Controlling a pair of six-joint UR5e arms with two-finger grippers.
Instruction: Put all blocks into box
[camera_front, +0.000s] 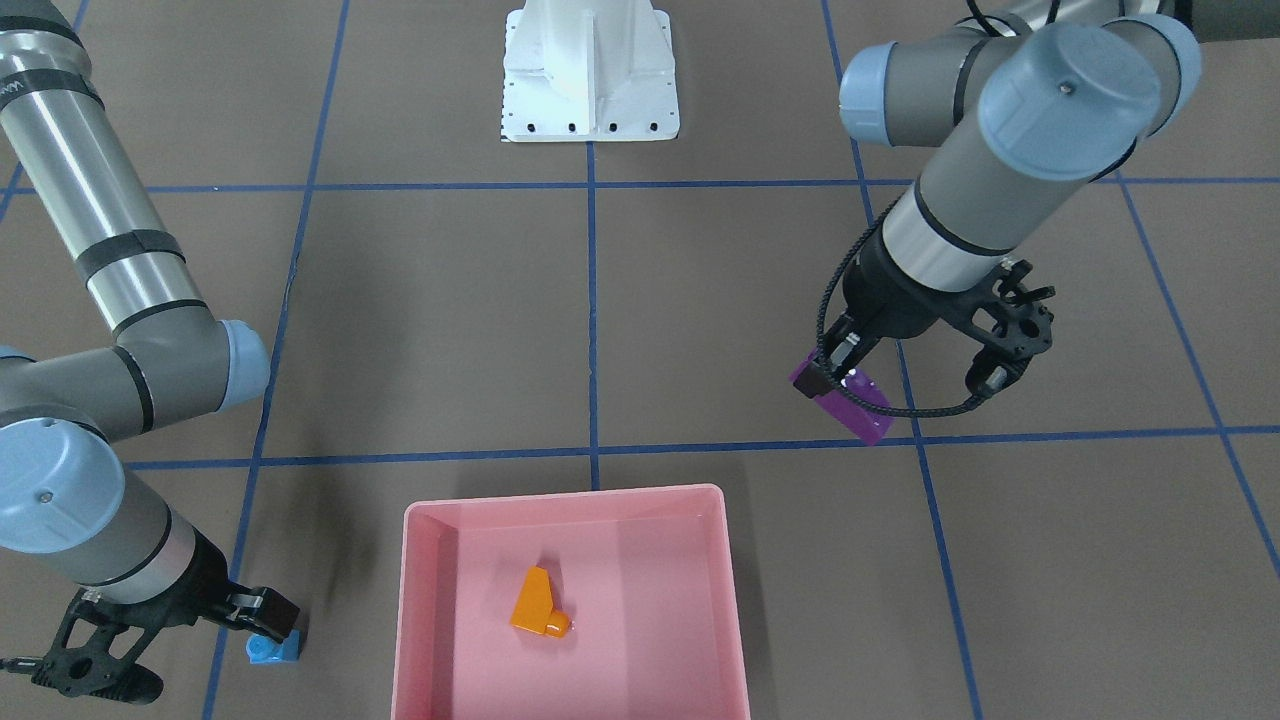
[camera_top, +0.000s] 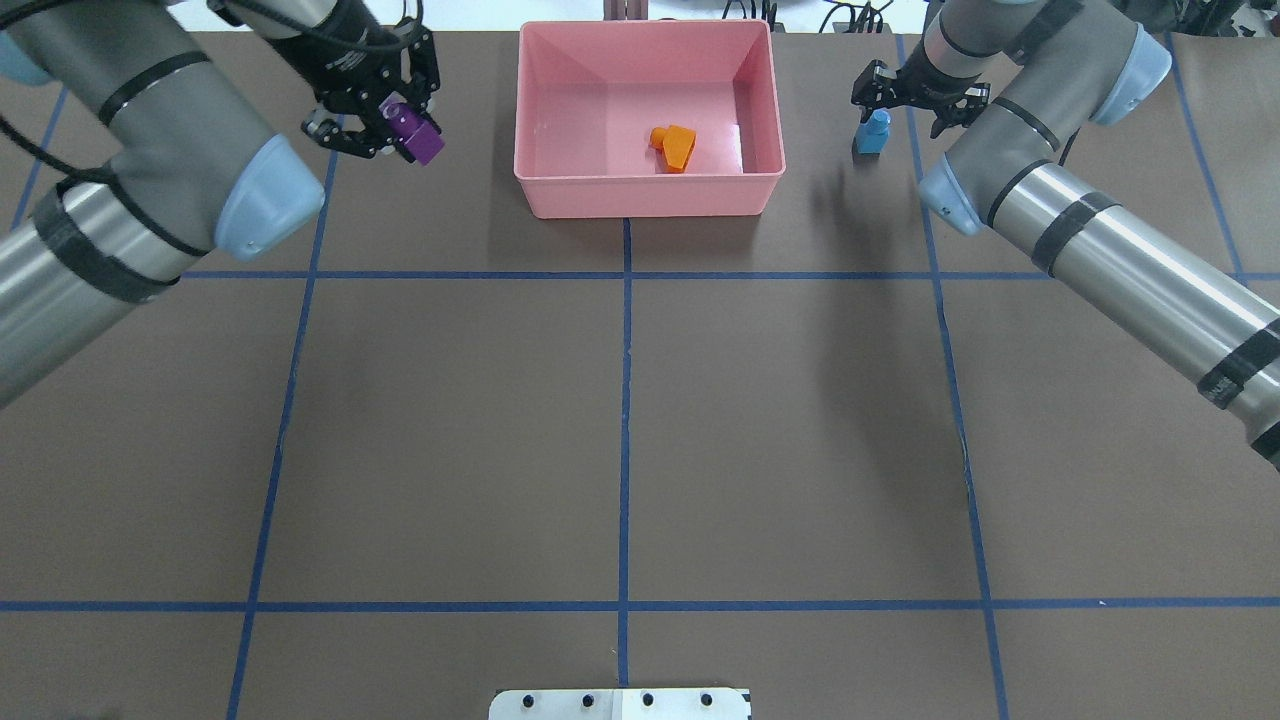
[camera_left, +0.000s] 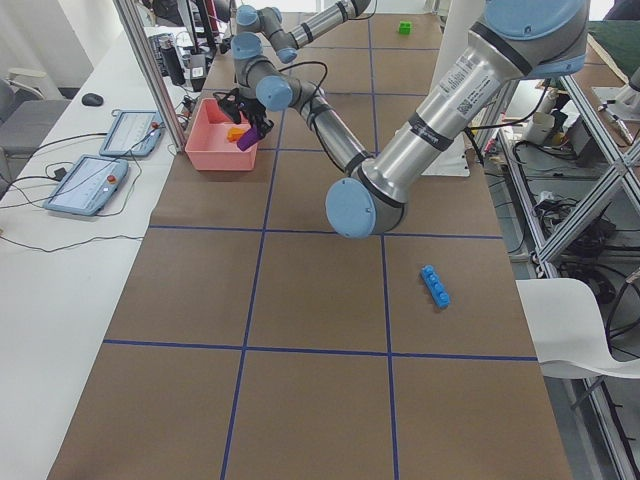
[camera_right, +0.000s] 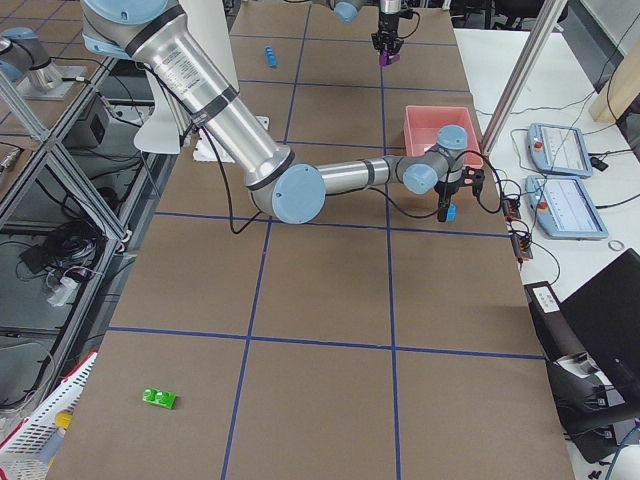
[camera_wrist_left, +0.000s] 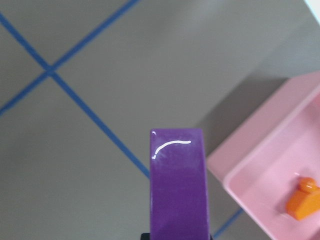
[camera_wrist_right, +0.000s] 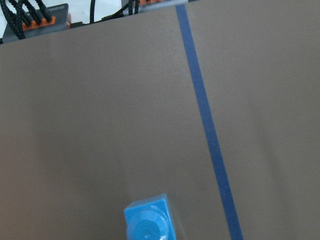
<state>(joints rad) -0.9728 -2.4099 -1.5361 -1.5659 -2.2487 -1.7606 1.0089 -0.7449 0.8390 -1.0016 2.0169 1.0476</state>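
My left gripper (camera_top: 405, 122) is shut on the purple sloped block (camera_top: 418, 140) and holds it above the table, left of the pink box (camera_top: 645, 195). The left wrist view shows the purple block (camera_wrist_left: 178, 185) near the box's corner (camera_wrist_left: 260, 165). The orange sloped block (camera_top: 673, 145) lies inside the box. My right gripper (camera_top: 876, 112) is low over the table to the right of the box, open just above the small blue block (camera_top: 871, 135), which stands stud up (camera_wrist_right: 149, 223). The long blue block (camera_left: 435, 285) and the green block (camera_right: 159, 398) lie far off on the table.
The white robot base (camera_front: 590, 75) stands at the table's near edge. Blue tape lines (camera_top: 625, 400) cross the brown table. A side bench holds tablets (camera_left: 100, 170) beyond the box.
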